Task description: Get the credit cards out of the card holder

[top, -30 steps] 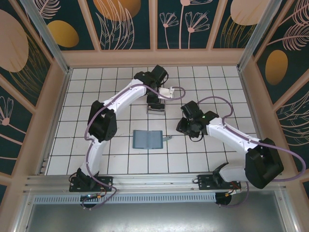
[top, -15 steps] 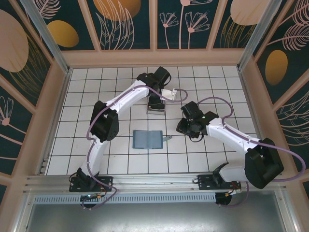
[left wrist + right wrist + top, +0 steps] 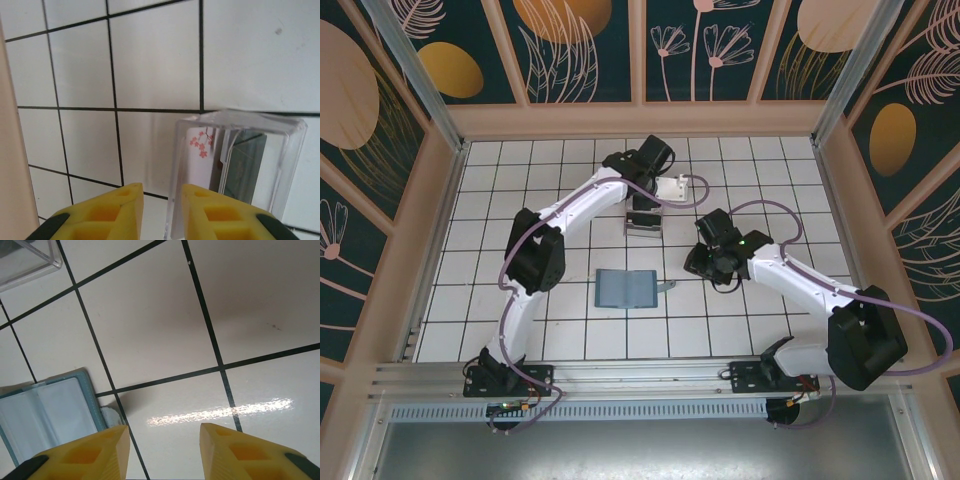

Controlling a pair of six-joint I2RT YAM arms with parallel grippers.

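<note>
**Right gripper point(image 3: 165, 432) and left gripper point(image 3: 162, 192): both released, empty**

Right jaws hang apart over bare tile floor point(image 3: 165, 315). The teal card holder point(image 3: 50, 415) lies open and flat near them, to their left. Farther out, left jaws stand parted just beside the clear plastic box point(image 3: 280, 165). Inside it stand credit cards point(image 3: 200, 150): one pale with red blossoms, one dark.

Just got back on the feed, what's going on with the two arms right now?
The left gripper hangs open right at the clear plastic box, which stands on the tiles with a pale flowered card and a dark card inside. Nothing sits between its fingers. The right gripper is open and empty over bare tile, just beside the card holder, which lies open flat nearer the arm bases. Whether any cards remain in the holder I cannot tell.
</note>
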